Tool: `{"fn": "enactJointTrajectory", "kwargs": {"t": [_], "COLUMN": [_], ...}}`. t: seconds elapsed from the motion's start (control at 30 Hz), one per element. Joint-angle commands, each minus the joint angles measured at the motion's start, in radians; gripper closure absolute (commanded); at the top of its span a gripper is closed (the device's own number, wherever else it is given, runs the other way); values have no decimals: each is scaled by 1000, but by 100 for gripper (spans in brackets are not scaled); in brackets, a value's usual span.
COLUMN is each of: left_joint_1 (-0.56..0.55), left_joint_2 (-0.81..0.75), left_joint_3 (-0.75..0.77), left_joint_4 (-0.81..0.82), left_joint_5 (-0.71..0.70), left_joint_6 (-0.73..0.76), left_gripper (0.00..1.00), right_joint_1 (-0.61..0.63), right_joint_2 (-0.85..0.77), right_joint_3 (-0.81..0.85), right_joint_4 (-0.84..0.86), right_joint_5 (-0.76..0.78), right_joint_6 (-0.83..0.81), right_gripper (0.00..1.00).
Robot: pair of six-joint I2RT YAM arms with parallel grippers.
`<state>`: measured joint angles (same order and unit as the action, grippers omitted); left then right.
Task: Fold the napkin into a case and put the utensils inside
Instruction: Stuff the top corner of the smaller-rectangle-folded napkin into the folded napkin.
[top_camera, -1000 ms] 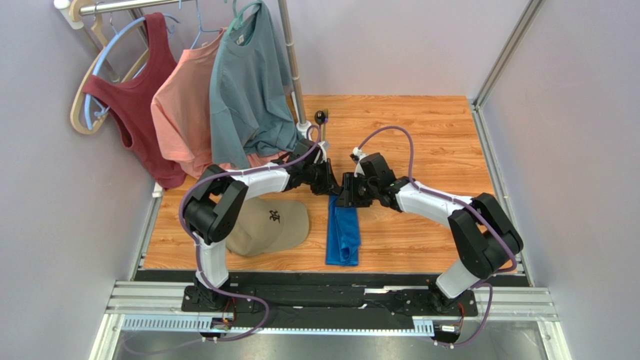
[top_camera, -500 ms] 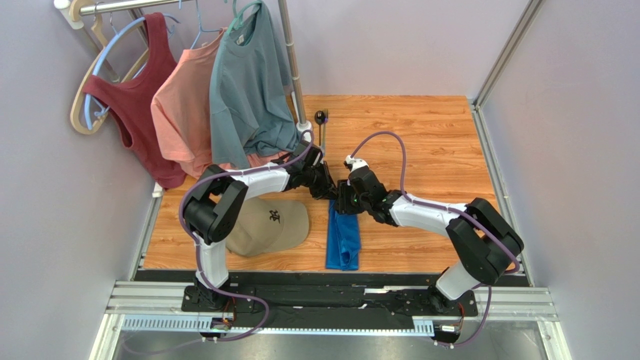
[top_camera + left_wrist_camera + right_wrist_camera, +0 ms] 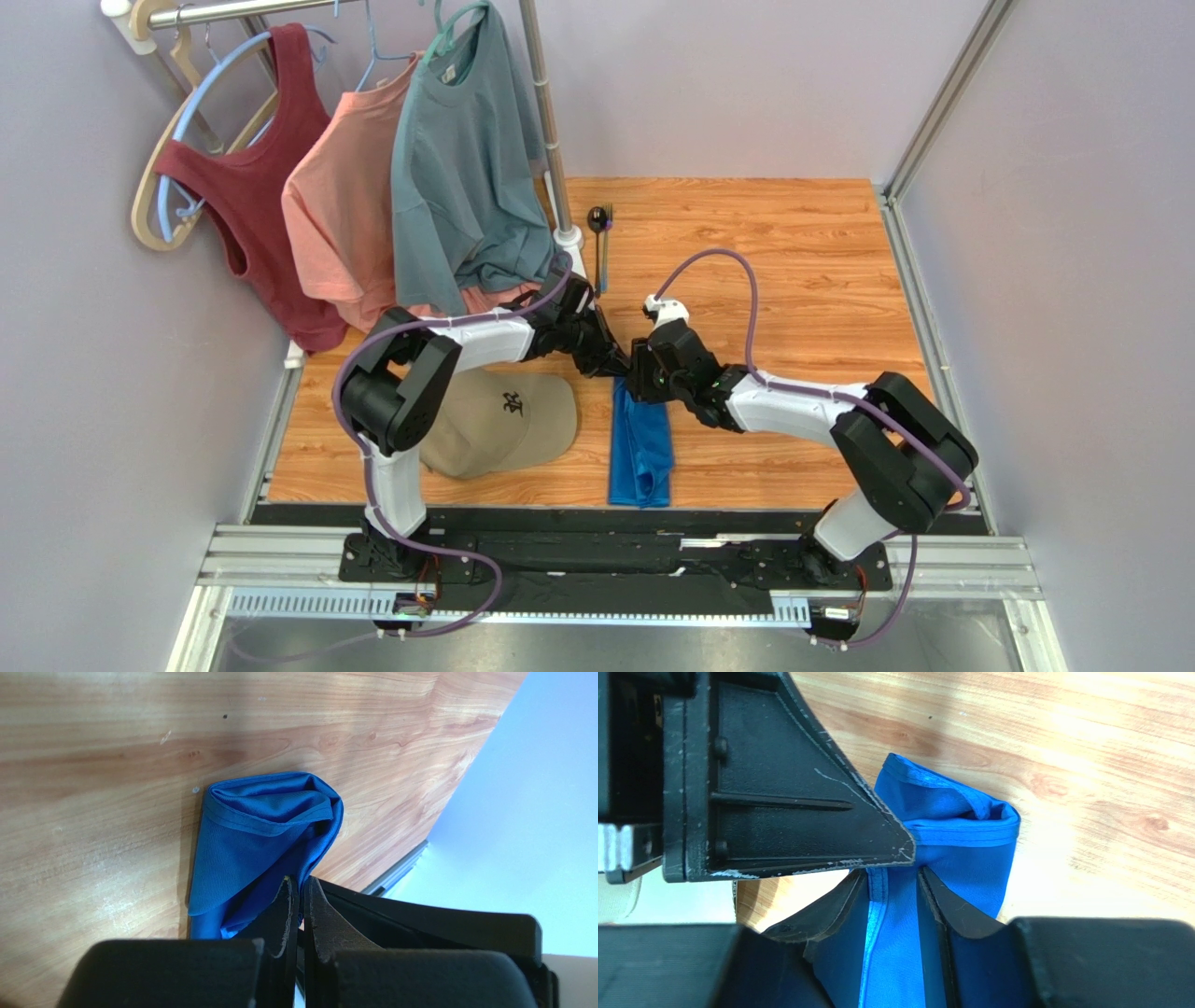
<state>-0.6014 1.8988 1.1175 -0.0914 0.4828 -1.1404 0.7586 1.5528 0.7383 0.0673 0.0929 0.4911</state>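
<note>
Left jaws: together, tips at the hem of the narrow royal-blue cloth napkin (image 3: 955,833).
Right jaws: apart, narrowing round its far fold.
Change: right gripper has narrowed.
Meaning: probably closing its mouth on the napkin's fold.

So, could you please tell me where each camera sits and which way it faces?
Top external: above and behind the bases, looking down at the table; both arms show, left gripper and right gripper close together.
Left wrist: on the left arm, looking along its shut fingers at the napkin.
Right wrist: on the right arm, its fingers either side of the napkin, the left gripper alongside.
All three share the napkin.
</note>
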Motion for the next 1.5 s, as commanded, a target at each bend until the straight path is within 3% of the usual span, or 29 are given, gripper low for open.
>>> {"fn": "enactJointTrajectory", "kwargs": {"t": [0.0,0.57,0.7,1.03,1.27,1.47], "left_joint_1": [3,5,3,5,5,3], "left_joint_2": [-63,-86,-92,-81,-64,-81], "left_joint_3": [-19,-53,-71,-62,-51,-61], "left_joint_4": [48,85,111,125,153,133], "left_joint_5": [34,28,31,20,22,13], "left_joint_6": [-70,-151,-157,-91,-4,-15], "left_gripper": [100,100,100,100,100,100], "right_joint_1": [33,85,85,85,76,44], "right_joint_2": [7,15,12,9,-8,-39], "right_joint_3": [-4,-10,-5,-11,1,-34], "right_joint_4": [83,75,72,62,-11,42], "right_joint_5": [85,143,157,101,36,13], "right_joint_6": [-23,-31,-32,-63,-94,-57], "right_gripper": [67,68,81,100,99,84]}}
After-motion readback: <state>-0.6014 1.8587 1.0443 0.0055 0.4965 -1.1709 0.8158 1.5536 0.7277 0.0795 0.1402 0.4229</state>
